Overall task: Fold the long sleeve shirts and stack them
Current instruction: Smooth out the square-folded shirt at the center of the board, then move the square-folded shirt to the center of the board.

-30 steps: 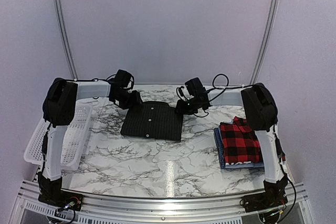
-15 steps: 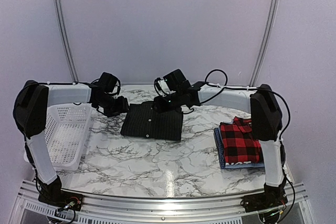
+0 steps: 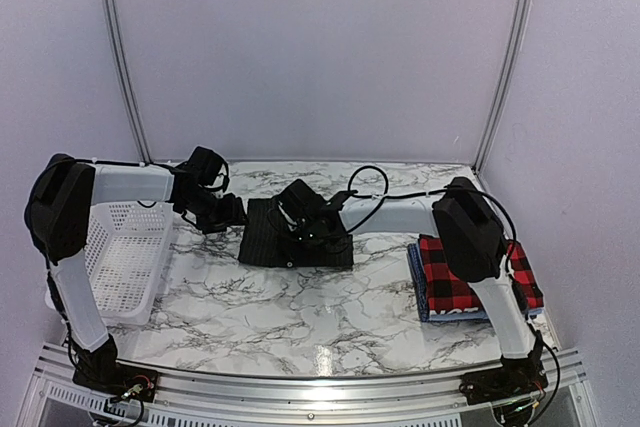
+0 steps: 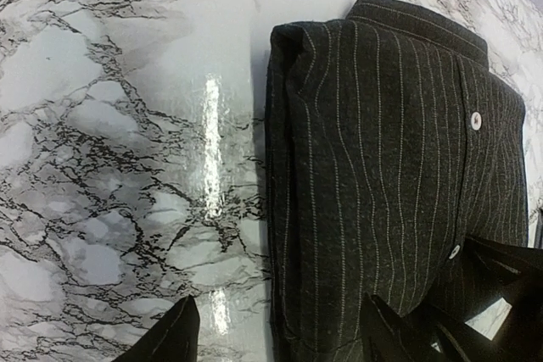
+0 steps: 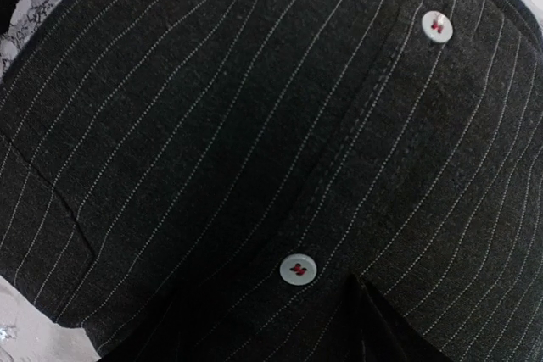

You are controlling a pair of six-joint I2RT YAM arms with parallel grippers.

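The black pinstriped long sleeve shirt (image 3: 270, 239) lies folded mid-table, buttons up. My right gripper (image 3: 308, 227) hovers low over its middle, open; in the right wrist view the cloth (image 5: 212, 125) fills the frame and my right gripper (image 5: 263, 332) has a white button (image 5: 298, 269) between its spread fingers. My left gripper (image 3: 224, 213) is at the shirt's left edge, open. In the left wrist view, my left gripper (image 4: 280, 341) straddles the folded edge of the shirt (image 4: 382, 158). A red plaid shirt (image 3: 458, 282) rests on a blue one (image 3: 414, 272) at the right.
A white mesh basket (image 3: 120, 257) stands at the table's left edge, just behind my left forearm. My right arm (image 3: 400, 212) stretches across from the right, above the plaid stack. Marble tabletop (image 3: 300, 317) lies in front of the shirt.
My right gripper has swung left from the shirt's far right corner to over its middle, opening. My left gripper backed off to the left edge and opened wider.
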